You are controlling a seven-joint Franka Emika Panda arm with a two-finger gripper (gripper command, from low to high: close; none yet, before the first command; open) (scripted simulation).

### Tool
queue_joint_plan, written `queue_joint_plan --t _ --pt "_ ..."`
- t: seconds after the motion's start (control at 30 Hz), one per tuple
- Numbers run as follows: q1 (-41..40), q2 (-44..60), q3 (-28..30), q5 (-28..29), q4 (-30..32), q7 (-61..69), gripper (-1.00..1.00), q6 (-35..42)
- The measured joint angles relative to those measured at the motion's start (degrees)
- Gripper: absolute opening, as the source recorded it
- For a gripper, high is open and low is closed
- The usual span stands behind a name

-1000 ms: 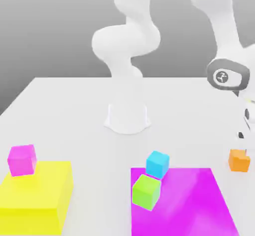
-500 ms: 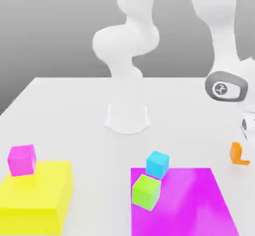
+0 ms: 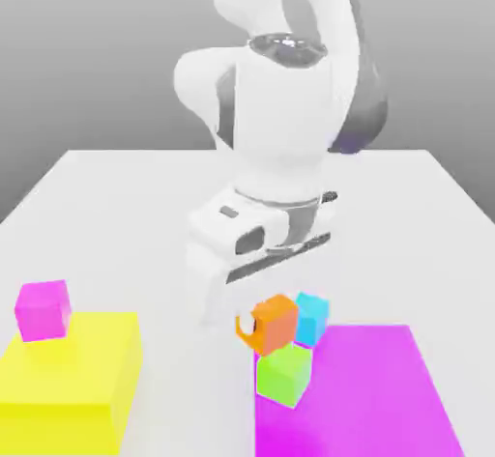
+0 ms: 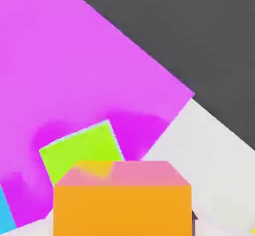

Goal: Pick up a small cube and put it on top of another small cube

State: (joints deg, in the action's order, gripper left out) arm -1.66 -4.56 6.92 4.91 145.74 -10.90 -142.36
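I've got the orange cube (image 3: pixel 278 322) clamped in the gripper (image 3: pixel 263 326), jaws narrowed onto it. It's right above the lime-green cube (image 3: pixel 284 375), a bit toward the exterior view's left; can't tell if they touch. Lime-green sits on the flat magenta pad (image 3: pixel 363 387), near its edge. Cyan cube (image 3: pixel 313 320) is just beside, partly behind orange.

My arm (image 3: pixel 280 107) is bent, hand low over the pad, pointing down. Magenta cube (image 3: pixel 43 310) is on the yellow block (image 3: pixel 72 358), well apart, exterior view's left. Table (image 3: pixel 184 387) is plain white, backdrop (image 3: pixel 58 59) grey.
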Motion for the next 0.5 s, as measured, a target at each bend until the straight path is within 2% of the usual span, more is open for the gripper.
queue_joint_plan --t 0.23,0.37,0.4,0.5 --pt "-12.34 -3.94 11.94 -0.89 -1.92 5.29 -1.00 6.54" --pt "-13.42 1.36 13.92 -3.68 -0.45 7.91 -1.00 0.20" --pt "-13.50 2.72 14.03 -4.22 -0.01 8.35 1.00 -1.54" --pt "-13.50 2.72 14.03 -4.23 -0.01 8.35 1.00 -1.54"
